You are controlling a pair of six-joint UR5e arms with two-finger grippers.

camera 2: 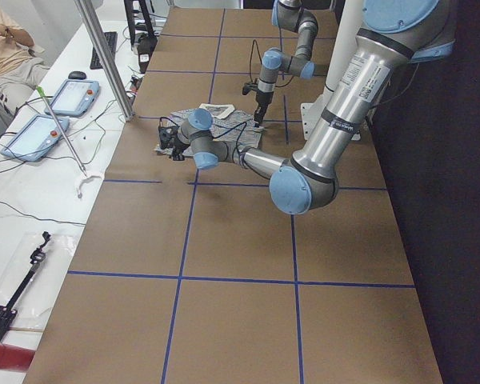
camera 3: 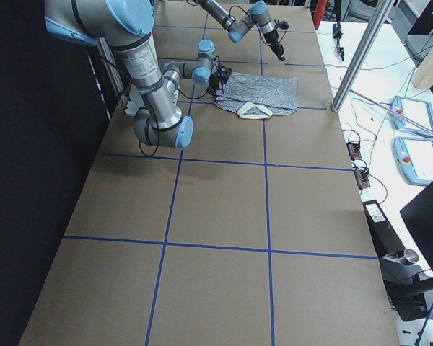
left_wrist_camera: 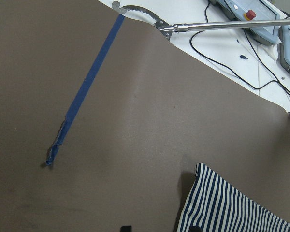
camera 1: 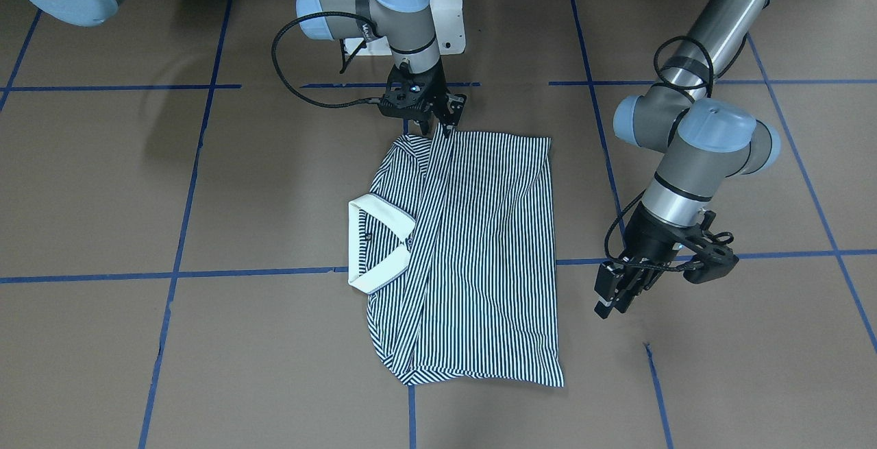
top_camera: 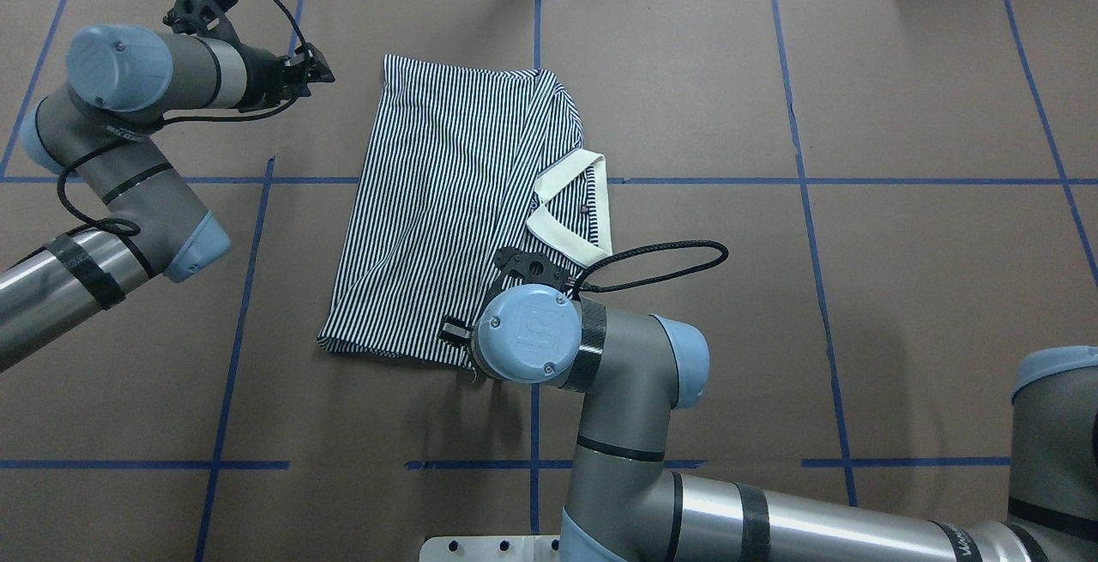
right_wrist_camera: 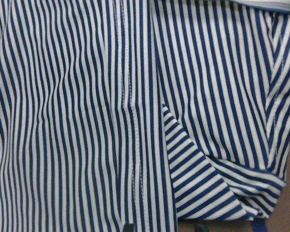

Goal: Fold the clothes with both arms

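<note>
Shirt (camera 1: pixel 479 243) lies flat mid-table (camera 1: pixel 205 195), still wide from side to side, and the cream collar (camera 1: pixel 357 243) points toward the robot's right. Right gripper (camera 1: pixel 438 127) is down at the shirt's edge nearest the robot base, its fingers spread just above the fabric in the wrist view. Left gripper (camera 1: pixel 613 298) hangs over bare table beside the hem end, clear of the cloth, with its jaws also apart and holding nothing.

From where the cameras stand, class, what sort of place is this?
Probably a robotics lab: a left arm and right arm at a shirt on a tape-gridded table, with control tablets nearby.
</note>
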